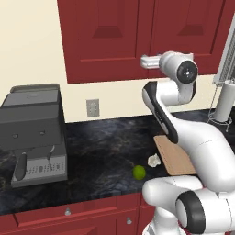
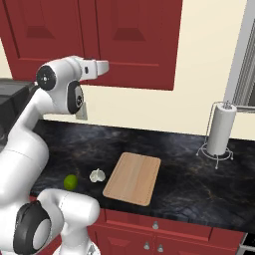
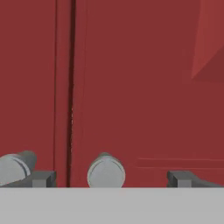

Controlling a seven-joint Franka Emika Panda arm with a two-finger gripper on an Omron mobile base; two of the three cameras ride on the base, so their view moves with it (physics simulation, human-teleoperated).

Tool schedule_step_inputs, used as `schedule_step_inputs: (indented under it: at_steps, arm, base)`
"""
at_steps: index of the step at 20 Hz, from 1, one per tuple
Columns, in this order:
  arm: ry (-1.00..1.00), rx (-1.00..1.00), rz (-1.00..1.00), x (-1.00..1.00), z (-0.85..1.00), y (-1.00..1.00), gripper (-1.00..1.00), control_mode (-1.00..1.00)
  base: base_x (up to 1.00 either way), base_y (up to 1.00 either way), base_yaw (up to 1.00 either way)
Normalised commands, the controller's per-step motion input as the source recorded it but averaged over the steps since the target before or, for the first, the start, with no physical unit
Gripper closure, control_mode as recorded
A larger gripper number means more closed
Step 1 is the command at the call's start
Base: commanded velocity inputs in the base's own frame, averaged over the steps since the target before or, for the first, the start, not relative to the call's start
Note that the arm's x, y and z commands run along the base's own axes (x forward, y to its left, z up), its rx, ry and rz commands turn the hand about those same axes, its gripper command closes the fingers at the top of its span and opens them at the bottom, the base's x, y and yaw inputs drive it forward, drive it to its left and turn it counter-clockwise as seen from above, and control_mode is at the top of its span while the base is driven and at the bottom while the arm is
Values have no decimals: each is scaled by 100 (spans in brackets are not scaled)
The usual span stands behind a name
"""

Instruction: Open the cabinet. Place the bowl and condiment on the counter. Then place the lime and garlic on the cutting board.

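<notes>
A: Item one, the cabinet (image 1: 137, 36)?

B: Dark red, wall-mounted above the counter (image 2: 189, 174), both panelled doors shut. In the hand view a dark seam runs between the two doors, with a round silver knob (image 3: 106, 171) just right of it and a second knob (image 3: 15, 166) left of it.

A: The gripper (image 3: 111, 179)?

B: Raised to the doors' lower edge, pointing at them. Jaws wide, holding nothing; the right-hand knob sits between the two finger tips (image 3: 183, 178).

A: Counter contents?

B: Black marbled stone. Cutting board (image 2: 132, 178), light wood, lying flat near the front edge. Garlic (image 2: 97, 175), white bulb, just beside the board's left edge, on the stone. Lime (image 2: 70, 182), yellow-green, near the garlic on its far side from the board.

A: Other entries?

B: Grey coffee machine (image 1: 34, 131) at the left end. Paper towel holder (image 2: 218, 130) with white roll, well right of the board. Wall socket (image 1: 92, 108) below the cabinet.
</notes>
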Motion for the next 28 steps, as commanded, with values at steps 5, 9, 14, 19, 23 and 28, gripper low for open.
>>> schedule_step_inputs:
  at_steps: [5,9,14,19,23,28]
  arm:
    - [0,0,0,16,0,3,-100,-100]
    - [0,0,0,14,0,5,-100,-100]
    - [0,0,0,10,-12,9,-100,-100]
    - [0,0,0,5,-26,14,100,-100]
    - [0,0,3,26,-4,7,100,-100]
    - [0,0,10,33,0,0,100,-100]
  base:
    - [0,0,0]
    - [0,0,0]
    - [0,0,0]
    - [0,0,0]
    - [0,0,0]
    - [0,0,0]
